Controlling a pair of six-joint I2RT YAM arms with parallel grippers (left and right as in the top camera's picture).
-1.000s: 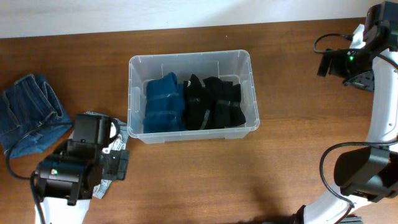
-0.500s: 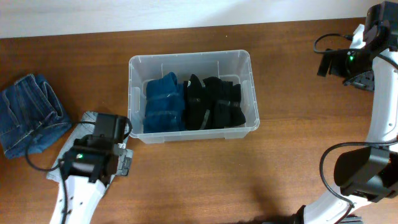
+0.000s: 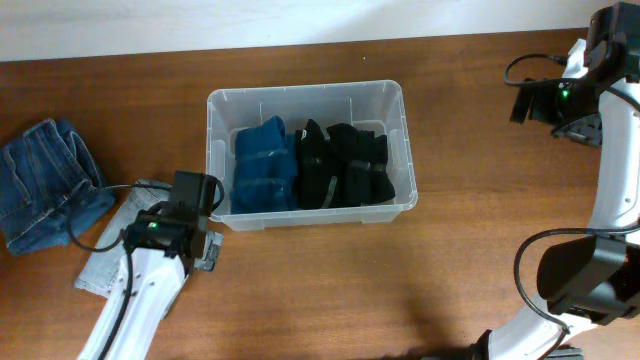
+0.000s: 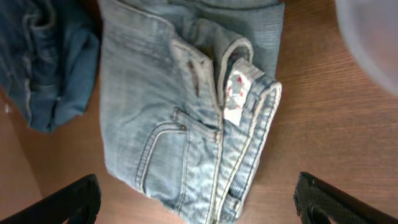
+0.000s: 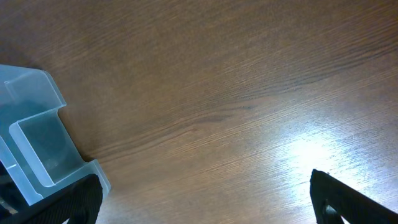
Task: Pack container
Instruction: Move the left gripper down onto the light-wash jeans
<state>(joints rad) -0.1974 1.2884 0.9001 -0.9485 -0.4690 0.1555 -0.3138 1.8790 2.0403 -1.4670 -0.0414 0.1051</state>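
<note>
The container [image 3: 306, 90] sits centre-top in the overhead view, already holding a blue bundle [image 3: 265, 165] and black clothes [image 3: 345, 165]. At lower left the left gripper [image 4: 200, 208] hovers, jaws wide, over folded light jeans [image 4: 186, 124], likely the next item. The right gripper [image 5: 205, 202], also wide, is parked clear at upper right.

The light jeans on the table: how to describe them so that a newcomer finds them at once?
In the overhead view, find the clear container in the middle of the table. Just beyond its lower-left corner lies a folded pair of pale jeans. Their washed-out blue sets them apart from the dark jeans further left.
</note>
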